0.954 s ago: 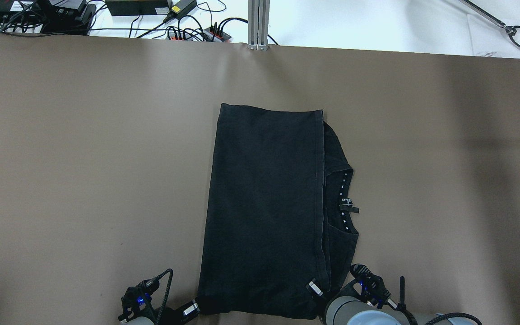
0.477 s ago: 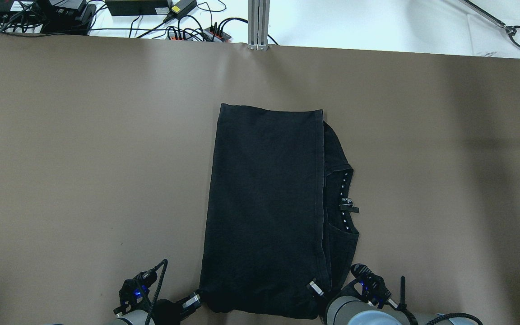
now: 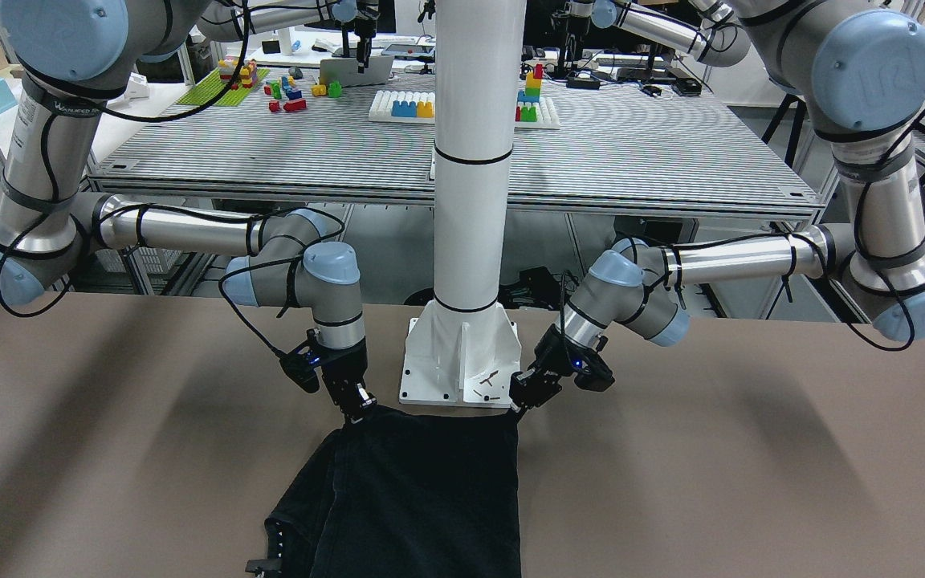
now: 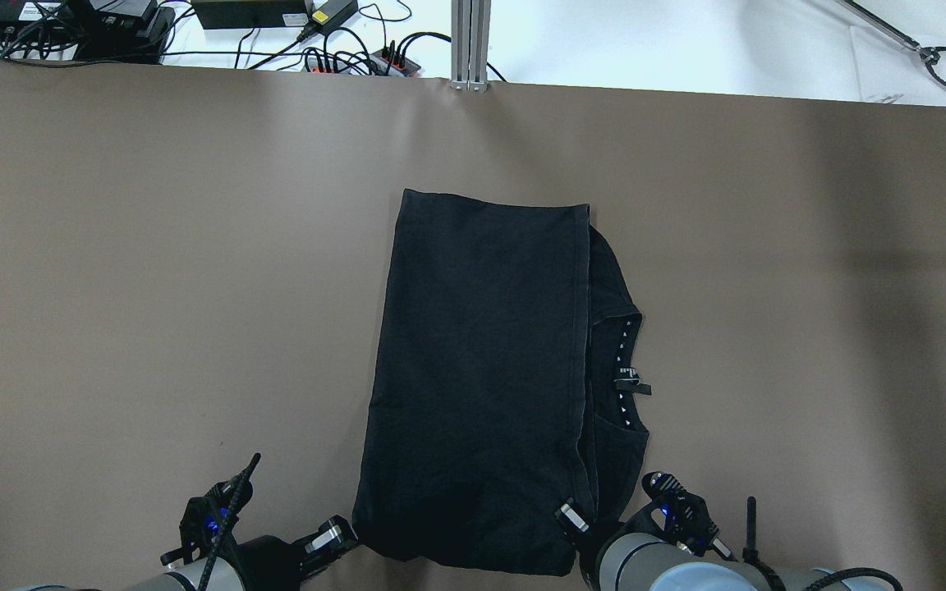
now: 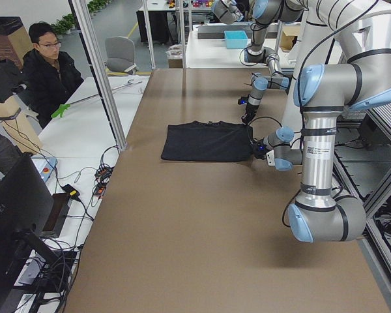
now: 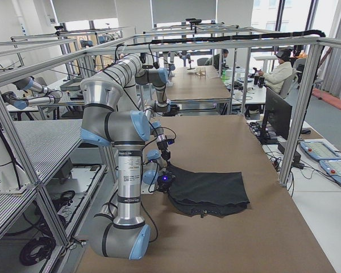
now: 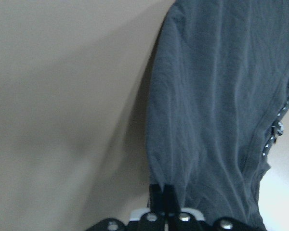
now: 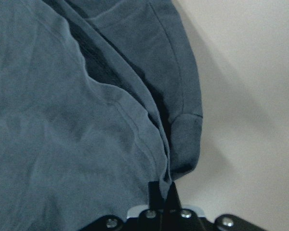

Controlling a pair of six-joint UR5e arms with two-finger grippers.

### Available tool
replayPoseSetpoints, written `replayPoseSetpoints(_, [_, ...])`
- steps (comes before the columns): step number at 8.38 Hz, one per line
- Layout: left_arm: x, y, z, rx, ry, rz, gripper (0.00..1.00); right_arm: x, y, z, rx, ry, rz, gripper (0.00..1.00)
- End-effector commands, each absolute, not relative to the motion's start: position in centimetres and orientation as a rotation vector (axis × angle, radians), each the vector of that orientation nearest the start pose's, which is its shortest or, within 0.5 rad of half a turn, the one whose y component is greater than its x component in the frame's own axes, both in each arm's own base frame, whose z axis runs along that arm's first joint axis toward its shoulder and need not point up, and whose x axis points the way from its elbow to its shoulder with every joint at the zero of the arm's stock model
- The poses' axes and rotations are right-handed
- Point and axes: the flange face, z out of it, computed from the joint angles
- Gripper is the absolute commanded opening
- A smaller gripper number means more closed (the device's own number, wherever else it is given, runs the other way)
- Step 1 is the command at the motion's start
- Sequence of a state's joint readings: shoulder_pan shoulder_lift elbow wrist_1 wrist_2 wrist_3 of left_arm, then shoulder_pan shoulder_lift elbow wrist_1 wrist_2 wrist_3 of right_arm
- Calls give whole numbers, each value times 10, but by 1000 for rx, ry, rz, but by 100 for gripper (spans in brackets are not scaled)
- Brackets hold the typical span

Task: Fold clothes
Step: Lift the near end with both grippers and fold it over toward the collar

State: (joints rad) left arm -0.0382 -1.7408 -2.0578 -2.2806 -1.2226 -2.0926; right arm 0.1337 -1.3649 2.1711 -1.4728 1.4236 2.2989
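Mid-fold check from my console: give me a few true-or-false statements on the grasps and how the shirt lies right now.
1. The left end effector and the right end effector each pinch the black T-shirt at its edge nearest the robot. True.
2. The neck label shows on the robot's left side of the shirt. False: it is on the robot's right side, beside the folded-over panel.
3. The whole shirt hangs in the air. False: most of it lies flat on the brown table.
4. A white pillar stands between the two arms. True.
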Motion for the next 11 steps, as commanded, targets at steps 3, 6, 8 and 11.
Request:
replayPoseSetpoints(3, [424,-351,183,-19,1389,-813,0,-404,-338,233,-116,-1036,1056,0])
replayPoseSetpoints(6, [439,-489,163,-4,1323,-871,0,-409,-448,229,-84,-994,1116,0])
replayPoseSetpoints(8, [448,-551,170,38,1257,-923,0,-431,-503,235,-58,-986,1141,0])
replayPoseSetpoints(11, [502,-636,207,67,1229,-957,0,-456,-594,271,14,-956,1091,2])
